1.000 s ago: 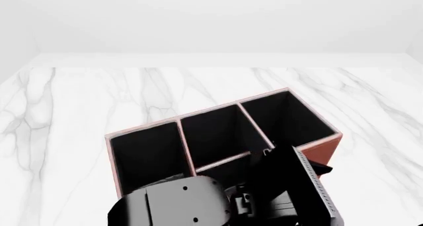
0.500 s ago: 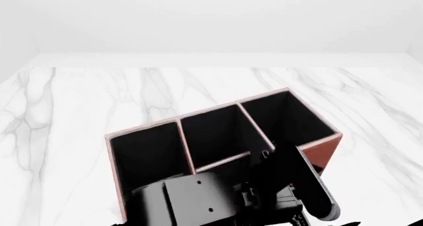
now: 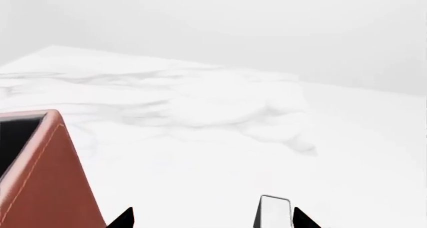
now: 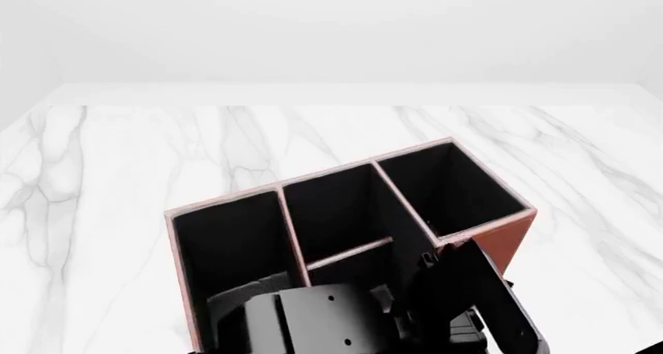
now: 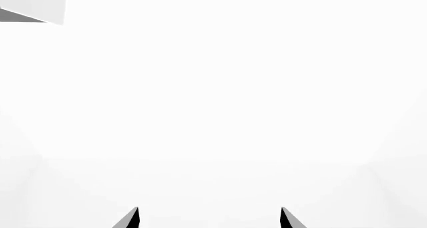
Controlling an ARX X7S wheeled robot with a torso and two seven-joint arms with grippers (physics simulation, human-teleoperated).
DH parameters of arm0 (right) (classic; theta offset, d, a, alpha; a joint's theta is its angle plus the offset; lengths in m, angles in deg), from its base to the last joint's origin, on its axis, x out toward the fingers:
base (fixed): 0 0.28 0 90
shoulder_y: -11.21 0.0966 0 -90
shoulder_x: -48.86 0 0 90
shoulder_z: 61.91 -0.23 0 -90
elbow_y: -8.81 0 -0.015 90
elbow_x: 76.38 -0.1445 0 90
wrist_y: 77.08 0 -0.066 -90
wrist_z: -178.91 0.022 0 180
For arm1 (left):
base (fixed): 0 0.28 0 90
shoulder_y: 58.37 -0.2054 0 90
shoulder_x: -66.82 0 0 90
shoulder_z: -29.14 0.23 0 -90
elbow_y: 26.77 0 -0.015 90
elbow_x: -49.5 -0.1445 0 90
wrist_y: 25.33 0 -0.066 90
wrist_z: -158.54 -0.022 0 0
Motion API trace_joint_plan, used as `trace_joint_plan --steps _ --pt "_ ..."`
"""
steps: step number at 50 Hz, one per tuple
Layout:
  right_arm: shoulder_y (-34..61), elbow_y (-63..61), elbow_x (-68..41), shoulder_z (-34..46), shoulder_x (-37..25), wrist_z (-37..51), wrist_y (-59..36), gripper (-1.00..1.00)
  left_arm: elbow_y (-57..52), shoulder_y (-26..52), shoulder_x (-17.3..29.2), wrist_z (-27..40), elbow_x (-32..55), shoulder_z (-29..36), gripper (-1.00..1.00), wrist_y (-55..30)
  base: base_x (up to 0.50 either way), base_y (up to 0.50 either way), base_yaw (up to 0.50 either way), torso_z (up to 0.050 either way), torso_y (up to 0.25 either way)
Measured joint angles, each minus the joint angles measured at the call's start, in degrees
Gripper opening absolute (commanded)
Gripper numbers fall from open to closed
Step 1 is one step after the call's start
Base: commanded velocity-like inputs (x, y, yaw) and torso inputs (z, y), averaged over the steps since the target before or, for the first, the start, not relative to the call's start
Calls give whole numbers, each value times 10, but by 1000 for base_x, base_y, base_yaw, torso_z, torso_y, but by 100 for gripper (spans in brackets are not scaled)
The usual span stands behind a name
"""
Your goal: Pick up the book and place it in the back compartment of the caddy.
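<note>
The reddish-brown caddy [image 4: 513, 237], black inside, stands in the middle of the marble table. Over its near right corner the black gripper [image 4: 461, 288] hangs tilted, on a dark arm [image 4: 310, 323]. In the left wrist view a corner of the caddy [image 3: 40, 178] shows to one side. My left gripper [image 3: 213, 220] has its fingertips far apart, and the book's white end [image 3: 275, 212] stands right beside one of them, filling only a small part of the gap. My right gripper [image 5: 209, 219] is open on blank white, with nothing between its fingers.
The white marble table [image 4: 124, 160] stretches around the caddy on all sides to a far edge under a pale wall. A pale grey block [image 5: 33, 5] shows at a corner of the right wrist view.
The arm at the bottom of the head view has rolled, and its black gripper has shifted with it. The caddy has not moved.
</note>
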Motion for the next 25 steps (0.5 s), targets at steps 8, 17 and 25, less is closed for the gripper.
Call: trace_joint_plan --steps 8,17,25 --pt "0 1 0 1 -2 2 0 100 4 5 -3 18 15 16 100 8 0 0 0 0 0" --pt "-1 1 -1 2 -3 4 0 100 15 15 -7 54 48 43 100 27 0 0 0 0 0" --pt "-1 1 -1 1 -4 5 0 100 36 32 -9 104 94 73 100 50 0 0 0 0 0"
